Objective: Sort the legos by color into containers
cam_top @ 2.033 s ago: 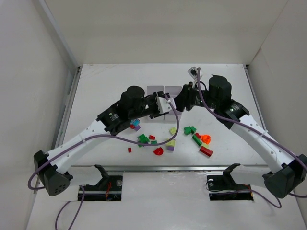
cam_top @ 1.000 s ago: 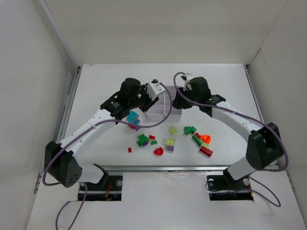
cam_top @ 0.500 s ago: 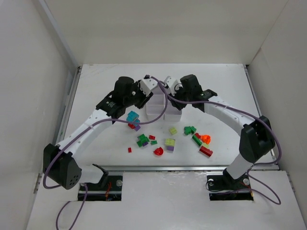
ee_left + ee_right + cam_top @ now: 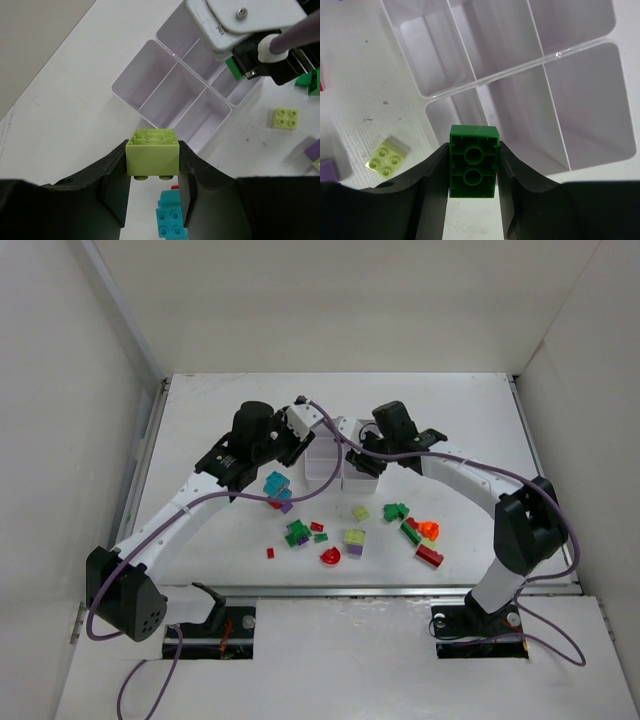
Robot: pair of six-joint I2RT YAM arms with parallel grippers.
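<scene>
Beyond the metal rail (image 4: 340, 590), the left arm (image 4: 175, 518) and the right arm (image 4: 465, 472) share one build: smooth white link shells between rounded black joint housings. A purple cable (image 4: 215, 498) trails along the left arm, and another (image 4: 578, 540) loops beside the right arm. On the near side of the rail, a black clamp (image 4: 215, 602) anchors each arm. The left gripper (image 4: 152, 150) and the right gripper (image 4: 472, 150) have matte black, inward-curving fingers (image 4: 112, 192). The right arm's wrist carries a white housing (image 4: 260, 22) with a silver screw (image 4: 240, 13).
</scene>
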